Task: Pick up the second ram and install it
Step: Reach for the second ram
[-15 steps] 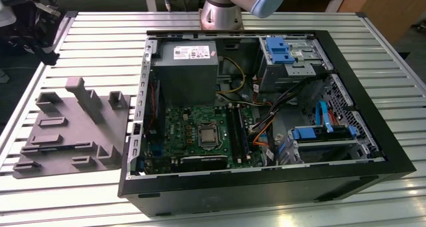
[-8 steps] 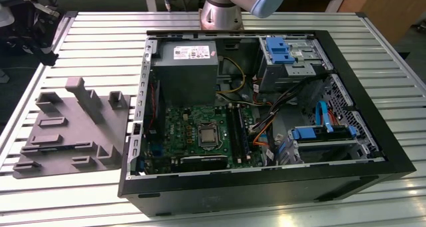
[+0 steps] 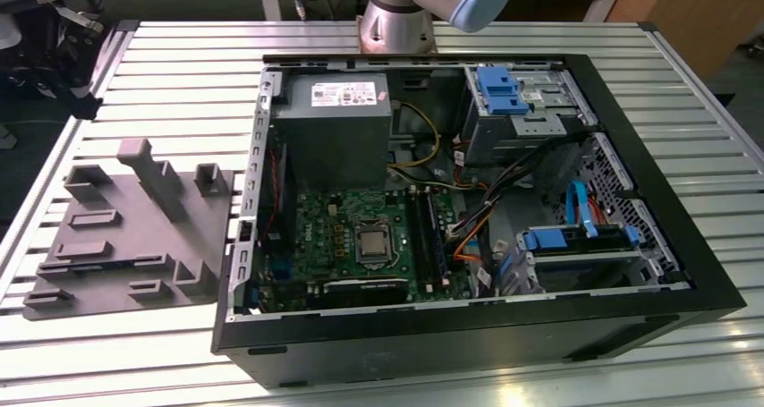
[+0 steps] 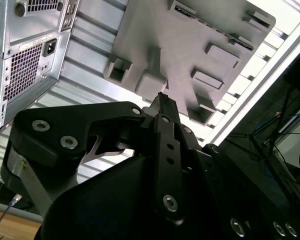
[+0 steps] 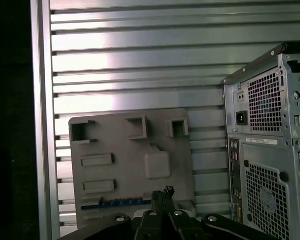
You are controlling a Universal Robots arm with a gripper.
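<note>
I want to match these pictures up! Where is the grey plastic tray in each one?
Exterior view: the grey tray lies on the slatted table, at the exterior view's left of the computer case.
First wrist view: the grey tray lies past the gripper, beside the computer case's rear.
Second wrist view: the grey tray lies past the gripper, beside the computer case's rear.
Shared landmark: the computer case.

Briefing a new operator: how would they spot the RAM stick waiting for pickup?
Find the grey moulded holder on the slatted table beside the open computer case. Along the holder's edge nearest the gripper in the first wrist view lies the second ram: a thin dark bluish strip, the only coloured thing on it.
</note>
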